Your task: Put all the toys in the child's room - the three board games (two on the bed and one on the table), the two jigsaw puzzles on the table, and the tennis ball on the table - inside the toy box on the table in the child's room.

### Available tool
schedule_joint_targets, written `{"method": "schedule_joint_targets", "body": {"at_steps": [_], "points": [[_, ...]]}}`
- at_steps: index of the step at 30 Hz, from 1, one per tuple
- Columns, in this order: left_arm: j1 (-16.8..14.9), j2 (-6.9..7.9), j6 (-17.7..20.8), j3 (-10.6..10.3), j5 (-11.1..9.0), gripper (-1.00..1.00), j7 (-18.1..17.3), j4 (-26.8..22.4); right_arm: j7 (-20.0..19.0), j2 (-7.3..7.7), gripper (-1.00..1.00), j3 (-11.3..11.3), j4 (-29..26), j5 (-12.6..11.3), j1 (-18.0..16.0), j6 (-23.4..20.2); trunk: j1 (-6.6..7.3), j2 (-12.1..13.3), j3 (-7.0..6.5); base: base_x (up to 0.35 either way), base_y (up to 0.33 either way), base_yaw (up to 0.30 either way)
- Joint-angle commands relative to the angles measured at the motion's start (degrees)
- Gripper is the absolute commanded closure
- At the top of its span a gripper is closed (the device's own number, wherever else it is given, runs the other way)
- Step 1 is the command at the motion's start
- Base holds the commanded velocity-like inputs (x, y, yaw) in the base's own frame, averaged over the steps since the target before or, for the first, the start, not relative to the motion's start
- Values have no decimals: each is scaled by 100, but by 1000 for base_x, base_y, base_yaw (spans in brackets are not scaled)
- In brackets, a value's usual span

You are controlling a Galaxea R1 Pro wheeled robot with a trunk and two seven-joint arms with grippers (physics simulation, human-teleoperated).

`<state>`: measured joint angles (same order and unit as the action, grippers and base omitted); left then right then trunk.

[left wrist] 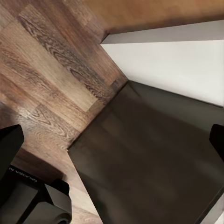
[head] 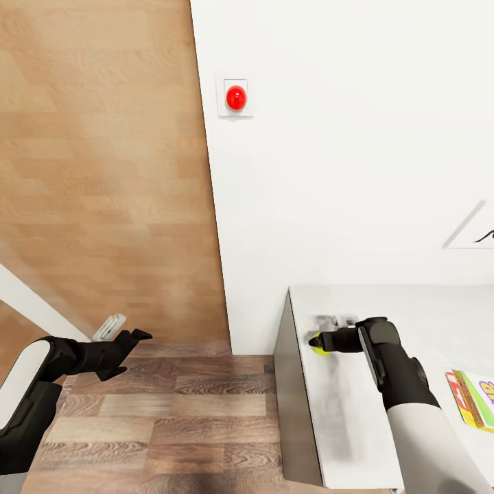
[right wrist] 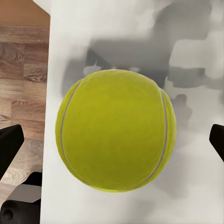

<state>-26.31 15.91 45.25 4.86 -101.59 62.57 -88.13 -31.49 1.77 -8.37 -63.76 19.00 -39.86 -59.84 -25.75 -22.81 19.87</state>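
while the right pincer (head: pixel 317 341) brackets the tennis ball (right wrist: pixel 115 129) at the surface (head: pixel 412 309) edge, fingers spread, not yet pinching, the left pincer (head: pixel 134 343) hangs spread; 1 board game (head: pixel 473 398) waits.

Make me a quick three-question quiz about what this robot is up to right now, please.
1. True or false: the tennis ball lies on the floor.
2. What colour is the round button on the wall?
3. Which arm's tool is at the ball: A) left tool, B) right tool?

Key:
1. False; it is over the grey table, near the table's left edge.
2. Red.
3. B. The right tool's fingers stand either side of the ball, not touching it; the left tool hangs over the wood floor.
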Motion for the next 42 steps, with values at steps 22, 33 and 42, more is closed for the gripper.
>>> {"method": "schedule_joint_targets", "body": {"at_steps": [22,33,42], "points": [[-6,0,28,13,-45,-100,53,-10,-59,-24,-100,1,-5,74,-5,-16,-3,-11,10,0,0,0],[-6,0,28,16,-45,-100,53,-11,-59,-39,-100,5,35,77,-4,-16,-3,-11,10,0,0,0],[-6,1,28,19,-45,-100,53,-11,-57,-55,-100,10,71,75,-6,-16,-3,-11,10,0,0,0]]}}
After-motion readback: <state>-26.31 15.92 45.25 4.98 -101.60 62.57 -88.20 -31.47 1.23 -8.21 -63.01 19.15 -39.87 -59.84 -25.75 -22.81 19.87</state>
